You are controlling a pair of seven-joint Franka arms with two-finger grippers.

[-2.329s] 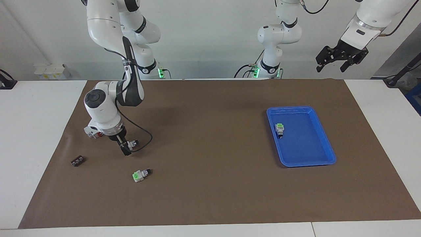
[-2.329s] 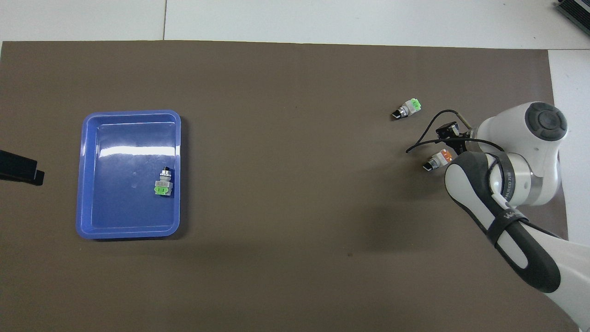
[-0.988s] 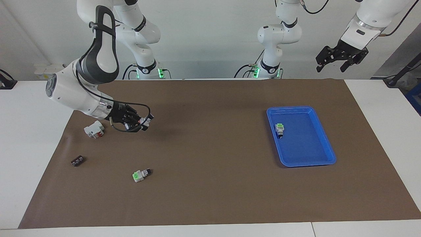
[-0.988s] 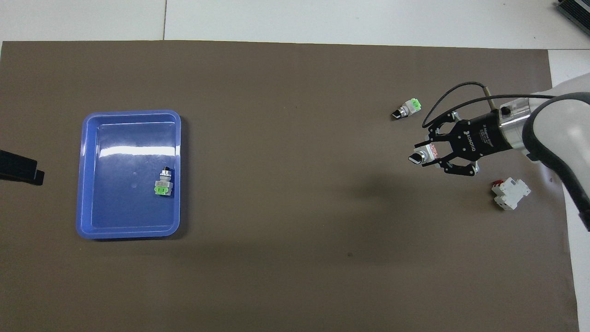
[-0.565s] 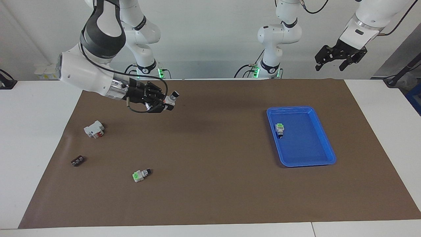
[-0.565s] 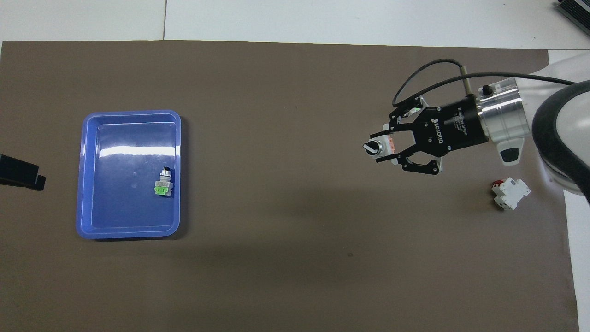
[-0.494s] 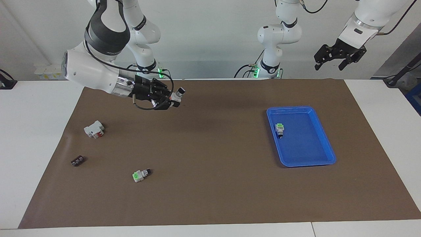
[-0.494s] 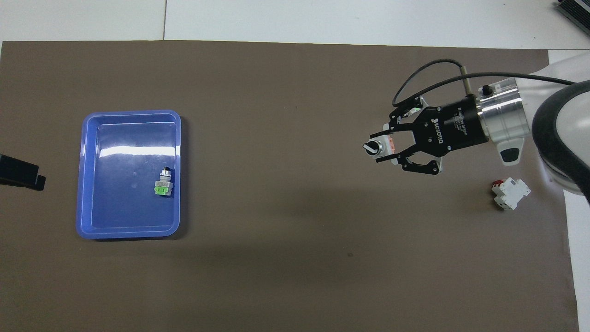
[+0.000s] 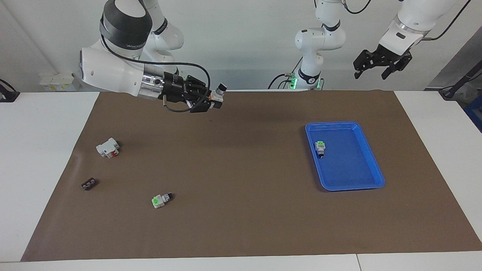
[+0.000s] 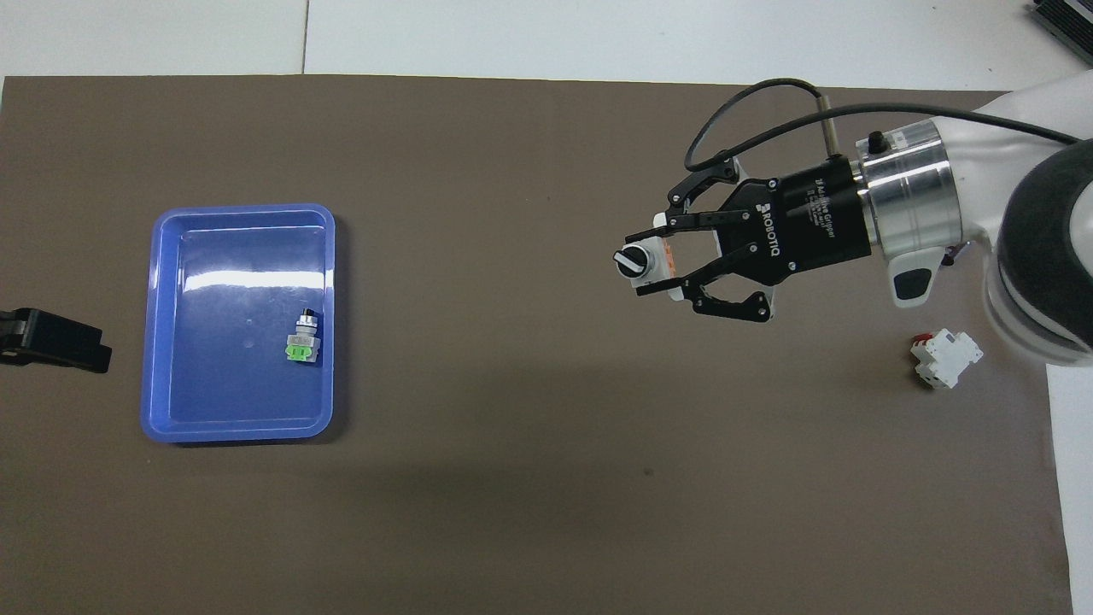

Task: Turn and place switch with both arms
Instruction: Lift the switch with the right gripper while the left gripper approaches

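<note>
My right gripper (image 9: 211, 100) is shut on the switch (image 9: 217, 93), a small white body with an orange block inside the grip and a black knob sticking out past the fingertips. It holds the switch level, high in the air over the brown mat, in the right arm's half near the middle from front to back. In the overhead view the right gripper (image 10: 656, 265) and the switch (image 10: 634, 260) show too, knob toward the blue tray (image 10: 243, 209). My left gripper (image 9: 381, 63) is open, empty and raised over the mat's side; only its tip (image 10: 53, 342) shows overhead.
The blue tray (image 9: 344, 123) holds a green-ended switch (image 9: 320, 147), also seen overhead (image 10: 302, 340). Another green-ended switch (image 9: 161, 200), a white block with a red mark (image 9: 107, 148) and a small black part (image 9: 89, 184) lie at the right arm's end.
My right gripper has lifted the switch off the mat and carried it up and toward the middle of the table. My left gripper has shifted slightly toward the table.
</note>
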